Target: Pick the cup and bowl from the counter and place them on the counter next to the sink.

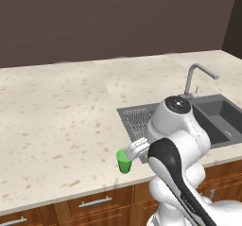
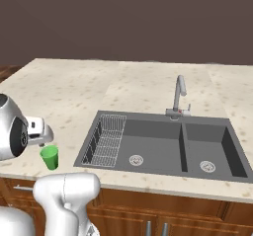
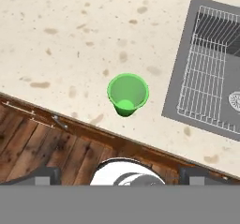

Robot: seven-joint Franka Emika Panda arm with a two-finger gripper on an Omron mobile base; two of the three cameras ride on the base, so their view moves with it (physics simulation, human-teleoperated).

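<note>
From my left base camera, the green cup [image 1: 124, 160] stands upright on the worktop [image 1: 56, 116], just left of the sink [image 1: 215, 118] and near the front edge; my hand [image 1: 133, 150] sits above the cup.

From my right base camera, the cup [image 2: 49, 157] stands left of the sink's wire rack [image 2: 107, 140], under my hand [image 2: 43, 137].

From my hand camera, I look down into the empty cup [image 3: 127, 94], the rack [image 3: 206, 85] beside it; my fingers [image 3: 44, 175] are spread wide, released, grasping nothing.
</note>
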